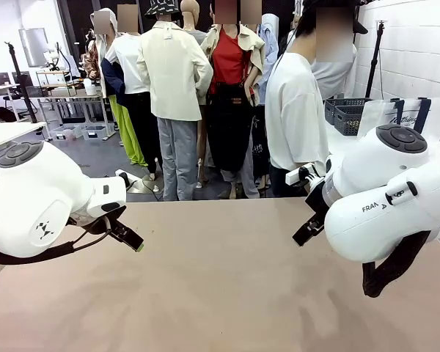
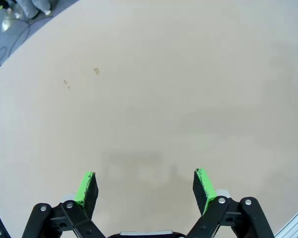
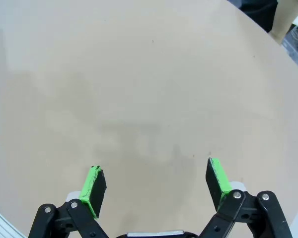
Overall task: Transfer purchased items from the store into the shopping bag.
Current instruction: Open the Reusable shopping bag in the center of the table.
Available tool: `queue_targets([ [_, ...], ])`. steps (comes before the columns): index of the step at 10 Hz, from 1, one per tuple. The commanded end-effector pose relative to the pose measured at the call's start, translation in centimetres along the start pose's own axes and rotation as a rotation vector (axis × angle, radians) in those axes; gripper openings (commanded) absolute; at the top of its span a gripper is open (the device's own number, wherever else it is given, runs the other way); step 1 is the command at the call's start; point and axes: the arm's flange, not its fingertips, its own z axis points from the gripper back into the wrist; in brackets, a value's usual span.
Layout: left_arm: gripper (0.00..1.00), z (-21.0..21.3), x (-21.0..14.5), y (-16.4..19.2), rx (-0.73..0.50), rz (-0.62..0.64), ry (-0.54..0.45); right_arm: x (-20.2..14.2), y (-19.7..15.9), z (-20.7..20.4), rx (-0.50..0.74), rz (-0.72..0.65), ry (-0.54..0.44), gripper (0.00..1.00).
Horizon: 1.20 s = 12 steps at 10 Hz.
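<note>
Left pincer (image 2: 146, 186): green pads spread wide, holding nothing, poised above the light brown flat desk (image 1: 220, 293) on its left side. Right pincer (image 3: 156, 181): pads likewise spread wide and holding nothing, poised above the right side of the desk.

The dark grey lattice-sided plastic basket (image 1: 346, 116) stands at the far right, on a white surface beyond the desk's far edge. The translucent whitish plastic bag with navy strap handles (image 1: 385, 114) stands upright just to its right, partly behind the right arm's shoulder joint. What the basket holds cannot be made out from here, so the packaged goods cannot be located.

A person in a white shirt (image 1: 297, 125) stands at the far edge, just left of the basket.

Governing relation: both basket and bag lie far and to the right of both pincers. The right arm is clearly nearer. The basket's long axis cannot be told at this range. Judgement: the transfer has not begun, and both containers probably need bringing onto the desk first.
</note>
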Motion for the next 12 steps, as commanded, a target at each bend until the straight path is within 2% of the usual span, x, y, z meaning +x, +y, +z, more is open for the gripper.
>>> queue_targets([
  [1,1.00,0.0,0.0,0.1,0.000,0.002,0.000,0.0,0.0,0.0,0.000,-0.002,0.000,1.00],
  [3,1.00,0.0,0.0,0.0,0.000,0.000,0.000,0.0,0.0,0.0,0.000,0.000,0.000,1.00],
  [5,1.00,4.9,3.7,3.4,0.242,0.015,-0.174,1.8,-2.7,3.9,-0.131,-0.020,-0.097,1.00],
  [7,1.00,10.3,4.9,8.2,0.347,0.076,-0.261,3.0,-7.3,9.9,-0.284,-0.075,-0.176,1.00],
  [8,1.00,13.1,4.3,11.2,0.455,0.131,-0.260,2.5,-11.6,12.9,-0.388,-0.149,-0.188,1.00],
  [10,1.00,16.0,0.0,16.2,0.547,0.261,-0.223,-1.8,-19.9,16.3,-0.554,-0.341,-0.149,1.00],
  [12,1.00,17.8,-6.6,19.3,0.616,0.418,-0.169,-8.4,-27.5,18.4,-0.651,-0.527,-0.065,1.00],
])
